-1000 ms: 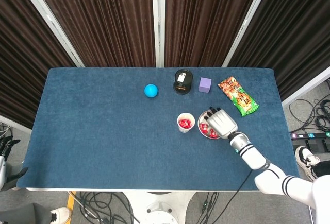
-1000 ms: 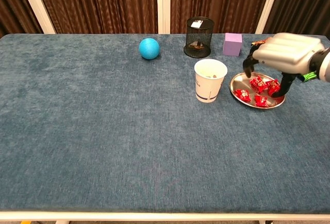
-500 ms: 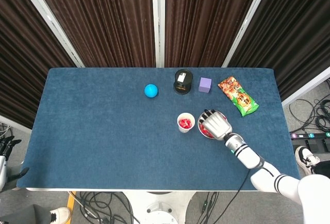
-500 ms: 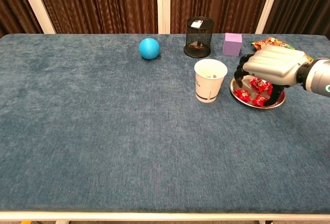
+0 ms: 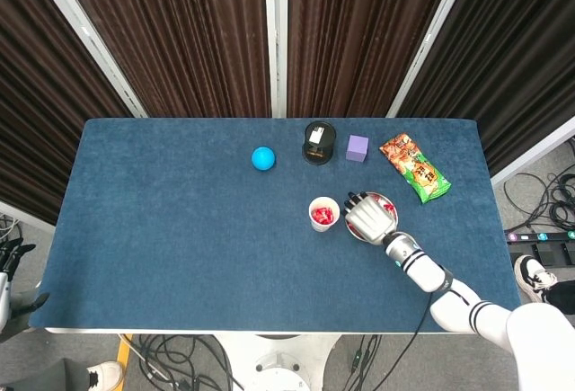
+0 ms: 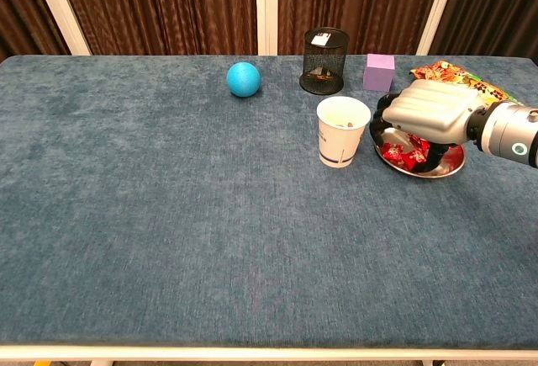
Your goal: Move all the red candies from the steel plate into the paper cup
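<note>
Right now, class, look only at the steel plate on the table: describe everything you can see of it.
The steel plate is a small, round, shallow dish of shiny metal, lying flat on the blue table just right of the paper cup; whether the two touch is unclear. Red candies lie in it. The right hand hangs over it, fingers curled down toward the candies, hiding much of it. Its right rim shows bare.

A lab: dark curtains (image 5: 180, 31), loose floor cables (image 5: 180, 355), blue-clothed test table (image 5: 162, 229).
</note>
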You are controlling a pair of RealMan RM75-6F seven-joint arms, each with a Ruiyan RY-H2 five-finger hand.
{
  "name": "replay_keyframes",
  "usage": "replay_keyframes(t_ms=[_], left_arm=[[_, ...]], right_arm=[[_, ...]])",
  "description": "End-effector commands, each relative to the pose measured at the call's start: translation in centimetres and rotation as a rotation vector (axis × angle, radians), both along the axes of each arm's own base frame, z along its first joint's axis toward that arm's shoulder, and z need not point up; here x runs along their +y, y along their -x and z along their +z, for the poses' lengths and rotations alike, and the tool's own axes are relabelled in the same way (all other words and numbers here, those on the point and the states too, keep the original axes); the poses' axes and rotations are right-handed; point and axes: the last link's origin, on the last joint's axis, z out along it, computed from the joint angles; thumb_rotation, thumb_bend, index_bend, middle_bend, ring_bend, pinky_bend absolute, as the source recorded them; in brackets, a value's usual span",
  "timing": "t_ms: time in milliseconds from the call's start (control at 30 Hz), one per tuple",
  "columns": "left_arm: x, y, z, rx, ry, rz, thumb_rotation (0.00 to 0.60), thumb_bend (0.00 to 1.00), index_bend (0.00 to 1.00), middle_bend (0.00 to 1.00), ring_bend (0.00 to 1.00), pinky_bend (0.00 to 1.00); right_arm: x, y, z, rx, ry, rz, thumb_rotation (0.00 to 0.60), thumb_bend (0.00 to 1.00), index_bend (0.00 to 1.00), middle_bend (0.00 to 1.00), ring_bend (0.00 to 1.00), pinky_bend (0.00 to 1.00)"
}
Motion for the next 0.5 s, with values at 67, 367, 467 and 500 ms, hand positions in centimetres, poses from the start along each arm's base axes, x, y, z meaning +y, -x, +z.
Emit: replay_keyframes(t_ms=[67, 367, 467, 500], left_arm=[[-0.08, 0.10, -0.10, -0.002, 0.002, 0.002, 0.600, 0.00, 0.29, 0.25, 0.14, 0.21], [0.15, 0.09, -0.14, -0.002, 0.005, -0.003, 0.600, 0.00, 0.29, 0.25, 0.14, 0.21], [0.16, 0.12, -0.16, -0.003, 0.005, -0.002, 0.600, 0.00, 0.29, 0.25, 0.14, 0.21], [0.14, 0.12, -0.17, -0.003, 0.005, -0.002, 0.600, 0.00, 0.29, 0.25, 0.14, 0.21]], right_arm=[[0.01, 0.30, 0.03, 0.004, 0.002, -0.009, 0.600, 0.12, 0.42, 0.32, 0.15, 0.33], [0.05, 0.82, 0.20, 0.003, 0.013, -0.022, 0.600, 0.21, 0.50, 0.39, 0.17, 0.34], [0.06, 0.90, 0.17, 0.002, 0.015, -0.024, 0.600, 0.24, 0.53, 0.40, 0.17, 0.34], [0.06, 0.90, 0.16, 0.001, 0.016, -0.023, 0.600, 0.26, 0.54, 0.41, 0.18, 0.35]])
